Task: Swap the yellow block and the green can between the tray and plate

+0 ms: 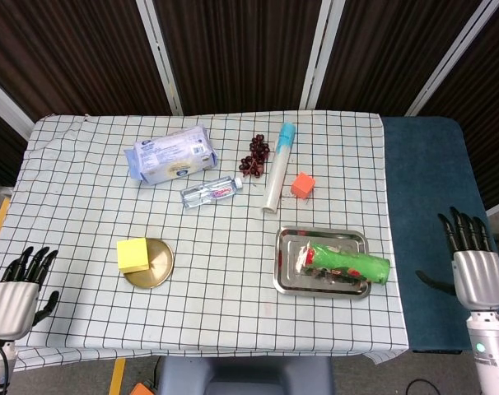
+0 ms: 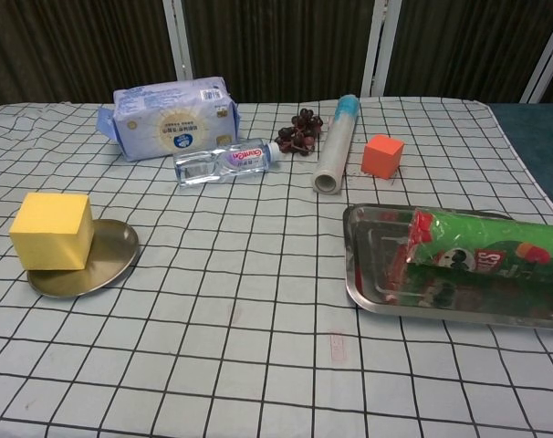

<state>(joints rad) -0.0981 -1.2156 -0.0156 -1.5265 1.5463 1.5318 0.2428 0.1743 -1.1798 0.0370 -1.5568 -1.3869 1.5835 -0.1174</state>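
Green chip can [image 1: 346,264] lies on its side in the steel tray [image 1: 287,276], long axis running left-right across the table, its far end overhanging the tray's right rim. Nothing holds it.

Nearest to me, at the bottom corners of the head view: my left hand [image 1: 13,295] off the table's front-left edge, fingers spread and extended, empty. My right hand [image 1: 475,267] off the table's right side over the blue surface [image 1: 426,189], fingers straight and apart, empty. Neither hand shows in the chest view.

Key relation: the can lies to the left of my right hand, with its overhanging end pointing toward that hand. Right hand is clearly the nearer; left is well apart, across the whole table. Any regrasp would, I judge, come from the right, closing across the can's short width.

Mid-table: yellow block [image 1: 132,254] sitting partly on the brass dish [image 1: 160,267].

Farther: water bottle [image 1: 210,192] lying flat, orange cube [image 1: 302,184], film roll [image 1: 278,165], dark grapes [image 1: 254,156], wipes pack [image 1: 172,154].
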